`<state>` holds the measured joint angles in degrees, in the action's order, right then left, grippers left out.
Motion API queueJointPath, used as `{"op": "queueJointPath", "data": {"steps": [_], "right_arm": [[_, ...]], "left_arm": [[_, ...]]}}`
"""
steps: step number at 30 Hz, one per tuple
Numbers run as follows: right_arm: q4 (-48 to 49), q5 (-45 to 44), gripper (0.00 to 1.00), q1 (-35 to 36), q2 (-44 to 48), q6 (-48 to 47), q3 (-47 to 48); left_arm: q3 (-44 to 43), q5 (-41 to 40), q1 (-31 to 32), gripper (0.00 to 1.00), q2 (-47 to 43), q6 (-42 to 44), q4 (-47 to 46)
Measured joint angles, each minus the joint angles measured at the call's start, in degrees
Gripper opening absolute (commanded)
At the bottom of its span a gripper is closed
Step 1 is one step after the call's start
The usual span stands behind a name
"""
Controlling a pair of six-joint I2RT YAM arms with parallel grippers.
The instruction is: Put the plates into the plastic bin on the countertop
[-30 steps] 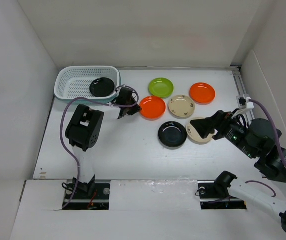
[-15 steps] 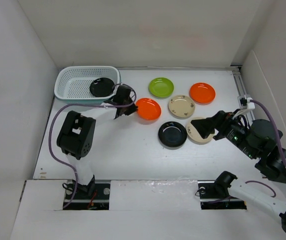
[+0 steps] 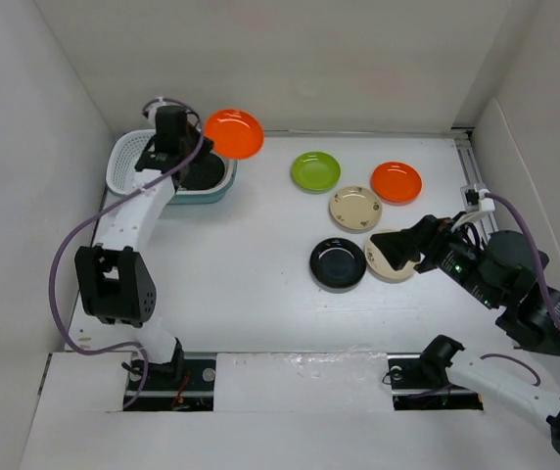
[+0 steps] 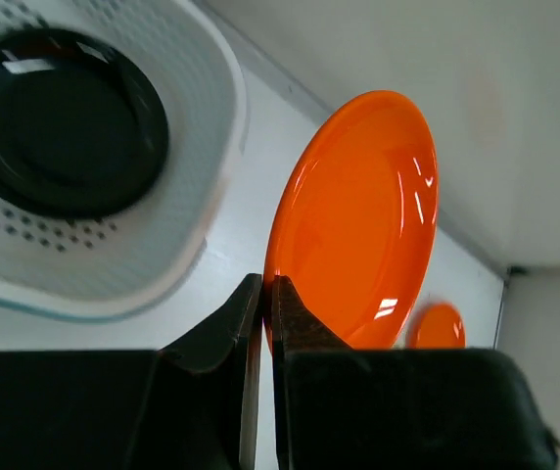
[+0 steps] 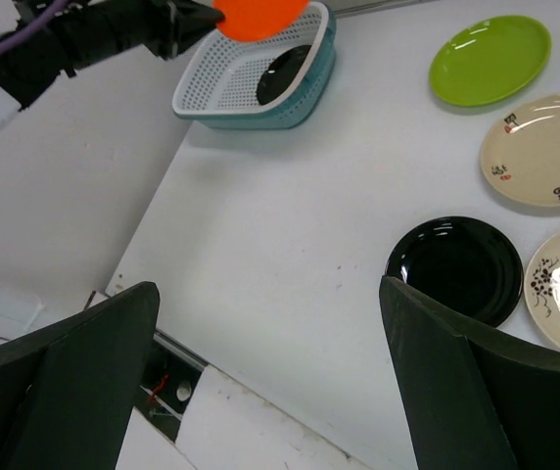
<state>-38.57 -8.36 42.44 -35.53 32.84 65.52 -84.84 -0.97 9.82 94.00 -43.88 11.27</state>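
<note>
My left gripper [image 3: 205,138] is shut on the rim of an orange plate [image 3: 234,134] and holds it raised and tilted over the right end of the teal plastic bin [image 3: 121,168]. In the left wrist view the fingertips [image 4: 265,294] pinch the orange plate [image 4: 358,215] beside the bin [image 4: 223,117]. One black plate [image 3: 208,174] lies in the bin. On the countertop lie a lime green plate [image 3: 315,171], an orange plate [image 3: 396,182], a beige plate [image 3: 355,208], a black plate [image 3: 338,263] and a second beige plate [image 3: 388,262]. My right gripper [image 3: 403,249] is open and empty above that second beige plate.
White walls close in the countertop [image 3: 251,274] on the left, back and right. A cable and rail [image 3: 474,196] run along the right edge. The left arm stretches over the bin's left half. In the right wrist view the black plate [image 5: 451,269] lies near the right finger.
My left gripper has lifted the orange plate off the countertop and carried it up and left to above the bin's right end. The right arm has barely moved.
</note>
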Motion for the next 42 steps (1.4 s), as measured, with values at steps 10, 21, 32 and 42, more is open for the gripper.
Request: {"op": "queueJointPath", "data": {"steps": [10, 21, 32, 42], "right_arm": [[0.85, 0.68, 1.0, 0.0, -0.87, -0.31, -0.92], [0.85, 0.44, 1.0, 0.0, 0.26, -0.42, -1.6], [0.85, 0.44, 1.0, 0.0, 0.26, -0.48, -1.6], [0.85, 0.46, 1.0, 0.0, 0.22, -0.48, -1.6]], "left_arm": [[-12.48, 0.07, -12.48, 0.0, 16.81, 0.37, 3.72], [-13.09, 1.38, -15.78, 0.0, 24.24, 1.29, 7.02], [-13.09, 2.73, -15.43, 0.75, 24.65, 1.4, 6.05], [-13.09, 0.0, -12.83, 1.0, 14.99, 3.8, 7.89]]}}
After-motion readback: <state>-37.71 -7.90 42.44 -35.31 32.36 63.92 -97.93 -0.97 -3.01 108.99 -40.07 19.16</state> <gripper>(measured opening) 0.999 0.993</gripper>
